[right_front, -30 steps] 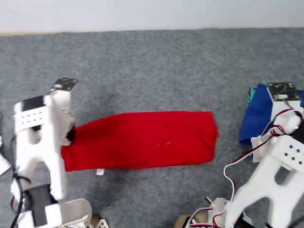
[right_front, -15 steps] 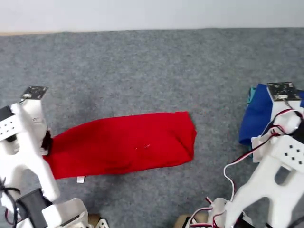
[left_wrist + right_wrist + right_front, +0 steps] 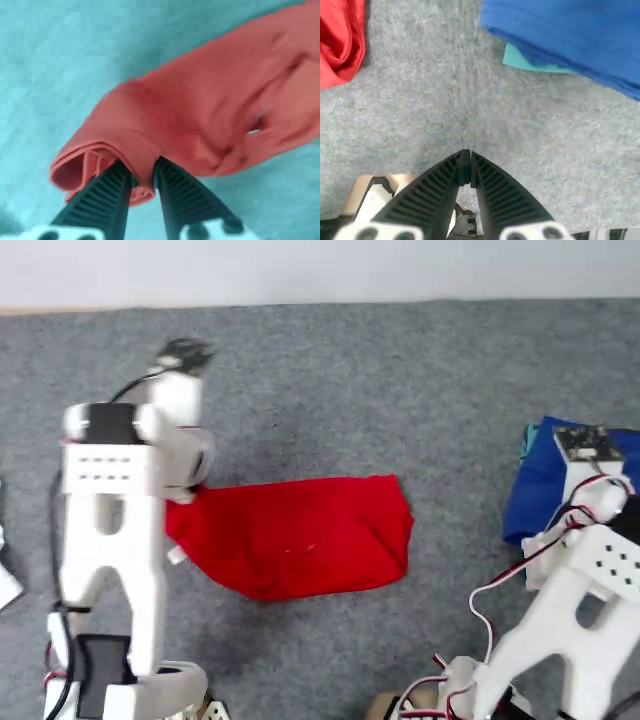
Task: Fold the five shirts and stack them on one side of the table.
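Red shirt (image 3: 300,535), mid-table, is lying shorter than half a second ago, its left end riding rightward in the left gripper (image 3: 142,172), jaws pinching the layered hem; likely best keeping that edge level and landing it square, while the right gripper (image 3: 465,156) is idling, closed on nothing, near the blue shirt (image 3: 560,35).

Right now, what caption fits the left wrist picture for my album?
Left gripper pinching a bunched edge of the red shirt over the table.

Matt cloth red shirt (image 3: 300,540), fuzzy felt table (image 3: 350,380)
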Available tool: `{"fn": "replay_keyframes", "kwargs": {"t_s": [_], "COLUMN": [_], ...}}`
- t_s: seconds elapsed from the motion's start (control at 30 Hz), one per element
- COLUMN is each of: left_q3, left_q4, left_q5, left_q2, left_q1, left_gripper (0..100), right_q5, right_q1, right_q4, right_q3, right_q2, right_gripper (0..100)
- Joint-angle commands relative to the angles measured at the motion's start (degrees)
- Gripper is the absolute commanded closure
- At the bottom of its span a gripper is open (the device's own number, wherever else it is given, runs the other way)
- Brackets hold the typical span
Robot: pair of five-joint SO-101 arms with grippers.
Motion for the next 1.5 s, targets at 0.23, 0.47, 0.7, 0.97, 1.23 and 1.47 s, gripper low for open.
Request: {"fn": "replay_keyframes", "kwargs": {"t_s": [0.23,0.47,0.7,0.97,1.23,1.47], "left_q3": [-24.0,-38.5,-40.5,-40.7,-43.6,-40.7], "left_q4": [1.3,1.3,1.3,1.3,1.4,1.3], "left_q5": [5.5,6.3,6.3,6.1,3.7,3.0], "left_q2": [17.1,29.3,37.6,39.7,35.5,32.4], "left_q1": [17.5,28.4,35.4,37.2,36.7,27.3], "left_gripper": [100,100,100,81,81,81], "right_q5": [11.1,22.3,28.1,28.3,28.3,28.4], "right_q1": [11.5,26.2,34.2,34.9,34.6,34.6], "right_q4": [1.8,-2.9,-3.2,-2.6,-2.8,-3.1], "right_q3": [8.8,15.3,16.4,16.4,16.4,16.4], "right_q2": [-10.5,-14.5,-15.2,-15.2,-15.2,-15.2], "right_gripper": [98.9,98.9,98.9,98.9,98.9,98.9]}}
